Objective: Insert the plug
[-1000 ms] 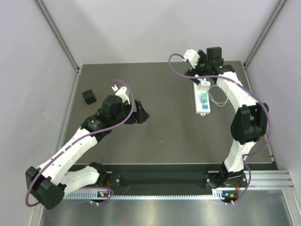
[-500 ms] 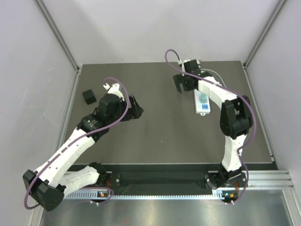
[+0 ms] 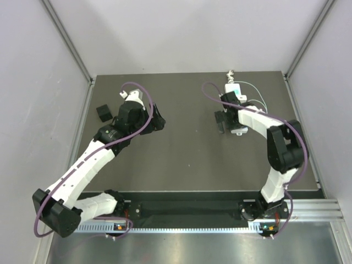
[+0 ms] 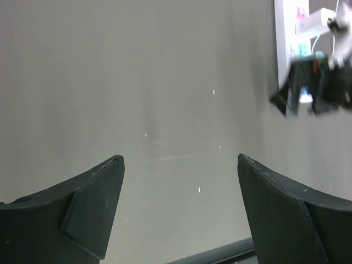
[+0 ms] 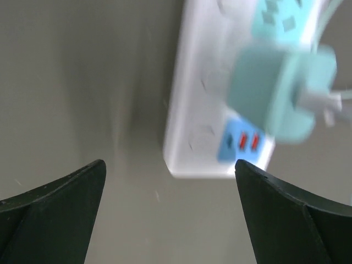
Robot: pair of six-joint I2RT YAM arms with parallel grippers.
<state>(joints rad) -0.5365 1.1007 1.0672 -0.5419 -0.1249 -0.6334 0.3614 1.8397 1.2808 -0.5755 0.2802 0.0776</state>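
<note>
A white power strip (image 5: 201, 104) lies on the dark table, with a blurred teal plug (image 5: 280, 91) standing on its top face and a white cable (image 5: 330, 102) leading off it. I cannot tell how deep the plug sits. My right gripper (image 5: 169, 163) is open and empty, hovering just off the strip's end with the blue switch panel (image 5: 242, 143). In the top view the right gripper (image 3: 221, 122) is left of the strip's near end (image 3: 240, 131), and the arm hides the plug. My left gripper (image 3: 159, 120) is open and empty over bare table (image 4: 180, 159).
A small black block (image 3: 103, 112) sits at the table's left side. The left wrist view shows the strip (image 4: 286, 33) and the right gripper (image 4: 313, 93) at far right. The plug's white cable (image 3: 257, 102) loops behind the right arm. Grey walls enclose the table.
My right gripper has swung from the strip's far end toward me, beside the strip's near end. My left gripper has drawn back a little toward the far left.
</note>
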